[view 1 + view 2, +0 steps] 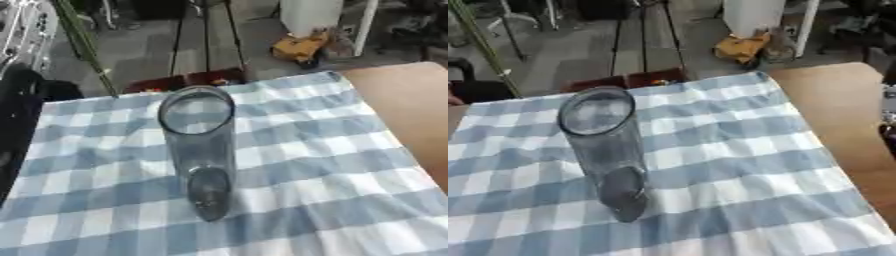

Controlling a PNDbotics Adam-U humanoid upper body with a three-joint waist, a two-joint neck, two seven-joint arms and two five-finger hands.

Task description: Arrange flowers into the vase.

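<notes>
Item: vase (199, 150), clear glass, tall and cylindrical. It stands upright near the middle of the cloth, round mouth open toward the camera, dark base showing through the wall at the bottom. No flower is visible in it or beside it.

Item: tablecloth (332, 165), blue and white check, lightly wrinkled. It covers most of the table and reaches the near edge of both views.

Item: table (842, 105), tan surface, bare to the right of the cloth. The right eye view shows a broader strip of it than the left eye view does.

Item: dark red object (188, 79), just beyond the cloth's far edge, behind the vase. Its kind cannot be told.

Item: yellow object (299, 47), on the grey floor beyond the table, at the foot of a white upright piece (308, 15).

View differences: the left eye view shows a large black shape (17, 115) along its left edge, overlapping the cloth's left side. Whether this belongs to the robot cannot be told. The right eye view shows only a small black part (474, 87) there, and small dark items (888, 117) at its right edge.

Robot hands: neither hand is recognisable in either view, so their finger state cannot be told.
</notes>
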